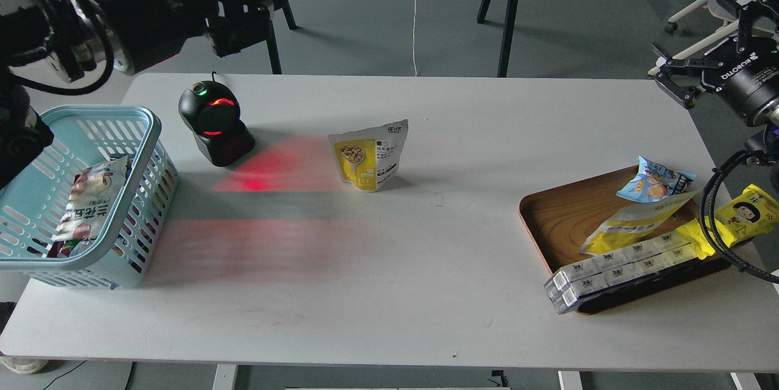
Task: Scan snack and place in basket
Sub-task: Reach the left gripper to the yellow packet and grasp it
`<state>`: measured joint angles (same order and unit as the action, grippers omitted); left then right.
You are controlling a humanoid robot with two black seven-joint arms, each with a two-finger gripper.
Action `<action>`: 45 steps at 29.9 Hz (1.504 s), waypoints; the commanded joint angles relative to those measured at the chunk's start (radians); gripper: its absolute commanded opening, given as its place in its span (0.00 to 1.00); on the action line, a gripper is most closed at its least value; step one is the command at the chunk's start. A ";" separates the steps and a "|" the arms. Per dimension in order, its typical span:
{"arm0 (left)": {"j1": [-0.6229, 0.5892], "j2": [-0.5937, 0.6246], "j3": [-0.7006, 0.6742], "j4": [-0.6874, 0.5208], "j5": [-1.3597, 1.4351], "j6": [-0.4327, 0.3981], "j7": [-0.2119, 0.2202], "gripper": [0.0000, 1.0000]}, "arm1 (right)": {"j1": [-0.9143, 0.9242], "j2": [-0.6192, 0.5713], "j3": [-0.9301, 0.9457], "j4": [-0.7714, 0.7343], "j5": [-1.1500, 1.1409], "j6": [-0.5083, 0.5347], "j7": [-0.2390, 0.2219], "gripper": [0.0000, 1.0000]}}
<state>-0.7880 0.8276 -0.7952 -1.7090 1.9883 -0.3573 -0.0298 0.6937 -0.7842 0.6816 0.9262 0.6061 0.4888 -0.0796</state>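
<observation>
The snack, a small yellow-and-white pouch with a nut picture, stands upright on the white table near the middle. The light blue basket stands at the table's left edge with a red-and-white packet inside. My left gripper hangs dark above the table's far left corner, well away from the snack; its fingers cannot be told apart. My right gripper is open and empty above the table's far right corner, far from the snack.
A black barcode scanner stands left of the snack and casts red light on the table. A brown wooden tray at the right holds a blue packet, a larger yellow pouch, a cartoon-face wrapper and white boxes.
</observation>
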 commanded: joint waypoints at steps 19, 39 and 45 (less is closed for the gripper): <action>0.013 -0.380 0.278 0.301 0.193 0.006 -0.015 0.98 | 0.010 -0.001 0.000 0.006 -0.002 0.000 -0.003 0.98; 0.013 -0.441 0.294 0.471 0.193 0.092 -0.082 0.31 | 0.006 0.000 -0.007 0.006 -0.002 0.000 -0.003 0.98; 0.036 -0.441 0.294 0.471 0.193 0.092 -0.082 0.06 | 0.006 0.000 -0.007 0.005 -0.002 0.000 -0.003 0.98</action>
<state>-0.7693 0.3858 -0.5016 -1.2379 2.1816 -0.2653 -0.1120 0.6996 -0.7841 0.6751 0.9314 0.6043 0.4887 -0.0824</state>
